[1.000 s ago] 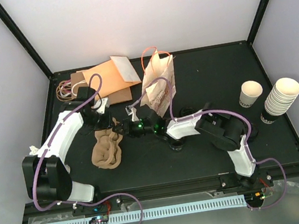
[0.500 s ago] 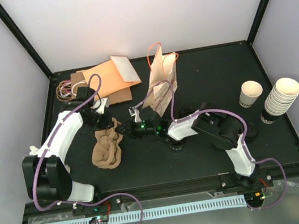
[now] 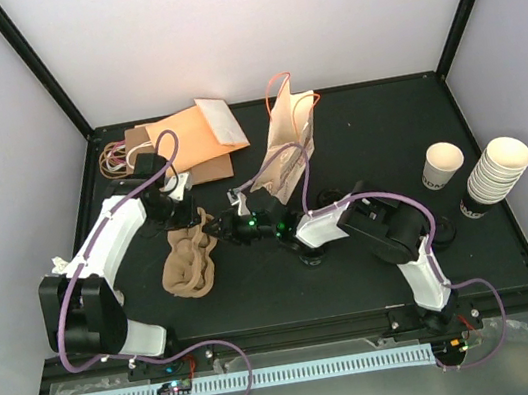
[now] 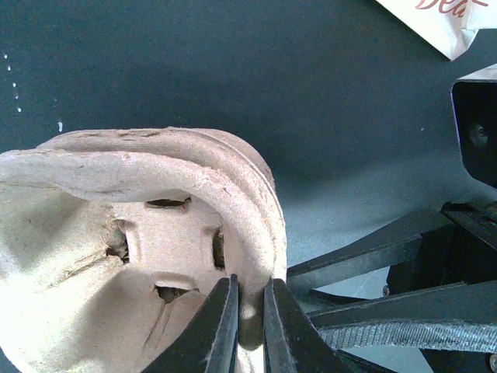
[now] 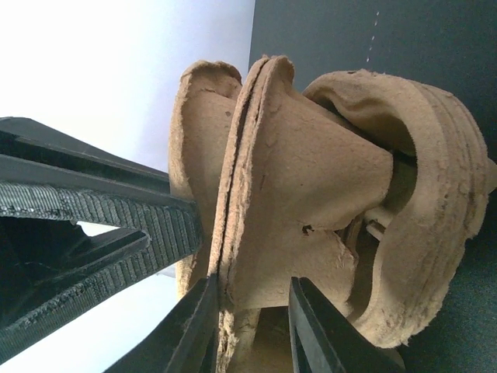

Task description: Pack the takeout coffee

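The small cream paper cup [image 3: 441, 164] at right looks light and crushable, best held gently mid-wall. Left gripper [image 4: 248, 291] clenches the brown moulded-pulp carrier stack [image 3: 187, 261]; right gripper is open at its edge.

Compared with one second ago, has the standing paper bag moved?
Yes. The paper bag has leaned to the right: its top and handle now stand farther from the orange envelope.
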Action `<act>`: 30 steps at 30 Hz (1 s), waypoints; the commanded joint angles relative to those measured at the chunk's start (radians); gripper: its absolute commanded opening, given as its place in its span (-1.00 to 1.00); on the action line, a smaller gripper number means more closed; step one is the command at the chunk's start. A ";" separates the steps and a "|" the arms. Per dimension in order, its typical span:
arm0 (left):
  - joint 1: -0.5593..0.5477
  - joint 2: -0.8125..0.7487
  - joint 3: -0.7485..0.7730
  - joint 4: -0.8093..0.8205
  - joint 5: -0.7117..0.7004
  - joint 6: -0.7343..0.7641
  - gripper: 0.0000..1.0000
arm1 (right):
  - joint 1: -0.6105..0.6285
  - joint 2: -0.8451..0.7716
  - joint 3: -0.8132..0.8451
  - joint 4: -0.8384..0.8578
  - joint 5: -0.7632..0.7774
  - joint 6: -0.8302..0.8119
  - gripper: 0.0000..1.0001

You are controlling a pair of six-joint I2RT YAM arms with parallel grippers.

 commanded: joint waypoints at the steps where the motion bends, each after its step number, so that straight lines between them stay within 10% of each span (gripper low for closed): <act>1: 0.005 -0.030 0.008 0.008 0.016 0.000 -0.89 | -0.006 -0.009 0.006 -0.027 0.011 -0.030 -0.39; 30: 0.004 -0.067 0.047 -0.036 -0.026 0.002 -0.91 | -0.006 -0.035 0.015 -0.238 0.074 -0.101 -0.20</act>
